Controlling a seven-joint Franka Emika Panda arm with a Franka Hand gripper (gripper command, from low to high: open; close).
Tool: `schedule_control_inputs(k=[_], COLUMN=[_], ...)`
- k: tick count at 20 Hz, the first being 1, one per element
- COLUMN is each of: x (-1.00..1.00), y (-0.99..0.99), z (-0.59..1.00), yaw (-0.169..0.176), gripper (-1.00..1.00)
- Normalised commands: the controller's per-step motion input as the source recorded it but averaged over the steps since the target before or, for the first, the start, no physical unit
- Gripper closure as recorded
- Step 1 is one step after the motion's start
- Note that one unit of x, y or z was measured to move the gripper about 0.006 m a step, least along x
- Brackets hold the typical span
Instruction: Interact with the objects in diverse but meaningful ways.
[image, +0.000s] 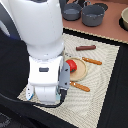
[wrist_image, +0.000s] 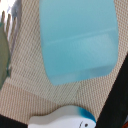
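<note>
- Exterior view: the Panda arm (image: 42, 45) fills the exterior view's left half and hangs low over the woven placemat (image: 107, 80). Its bulk hides the gripper, so from here I cannot tell whether the jaws stand apart or together.
- Exterior view, taking the round wooden plate (image: 80, 71) as landmark: the red tomato (image: 72, 65) sits on the plate's edge nearest the arm. The brown sausage (image: 86, 48) lies on the mat beyond the plate, well apart from it. One orange-handled utensil (image: 92, 61) lies just past the plate on the exterior view's right, and another (image: 80, 87) lies just on the near side of the plate. Dark pots (image: 93, 15) stand off the mat on the far counter.
- Wrist view: the light blue spatula (wrist_image: 80, 42) lies very close under the camera on the weave, with the white-and-blue fish (wrist_image: 62, 118) just beside it, apart from it. A fork's tines (wrist_image: 7, 22) show at one corner. No fingertips enter this picture, so the gripper's state stays unknown.
- Progress, as a judgement: nothing appears held. The arm seems poised over the spatula, perhaps lining up a grasp. The tomato on the plate may count as one arrangement made; spatula, fish and sausage look left to handle.
</note>
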Motion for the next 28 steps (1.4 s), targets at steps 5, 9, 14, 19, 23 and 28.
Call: schedule_control_inputs(k=[5,9,14,19,23,28], x=[0.03,0.03,0.07,0.15,0.18,-0.01], y=[-0.04,-0.09,-0.07,-0.05,0.05,0.37], z=[-0.23,-0.14,-0.03,0.12,0.64,0.73], yaw=[0.063,0.053,0.04,0.018,0.005,0.06], gripper=[-1.0,1.0,1.0,1.0,1.0,1.0])
